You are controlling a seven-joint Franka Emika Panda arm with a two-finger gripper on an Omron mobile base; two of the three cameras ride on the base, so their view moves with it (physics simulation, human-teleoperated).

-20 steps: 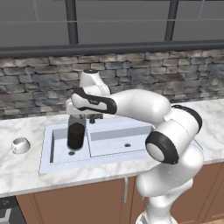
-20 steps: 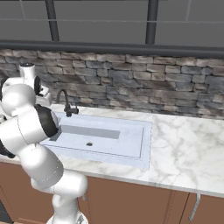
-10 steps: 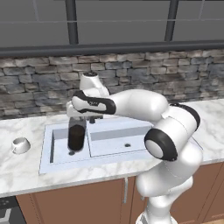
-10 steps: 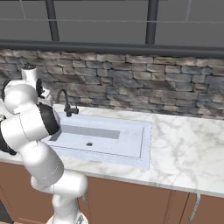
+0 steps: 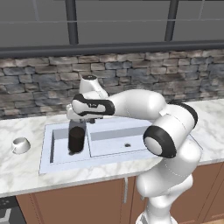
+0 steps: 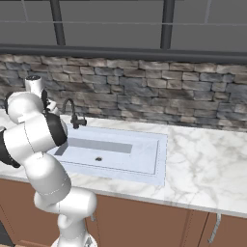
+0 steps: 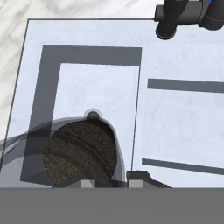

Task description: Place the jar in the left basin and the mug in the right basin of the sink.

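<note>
Directly below the pincer (image 5: pixel 77 125), closed on its top, the jar (image 5: pixel 76 140) hangs upright, still being lowered into the left basin (image 5: pixel 61 151); the mug (image 5: pixel 20 145) sits on the worktop (image 5: pixel 22 168) well apart.

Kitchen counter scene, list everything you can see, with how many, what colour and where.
jar: one, dark body with greyish top, upright, being lowered into the left basin, held at its top
mug: one, white-grey, on the counter left of the sink
sink: one, pale blue-grey, two basins, set in the counter
right basin: wider one, round drain hole, nothing in it
faucet: one, thin and dark, at the sink's rear edge
counter: white marble, brown cabinets below
wall: grey stone, behind the counter
tool: one, dark, closed on the jar
</note>
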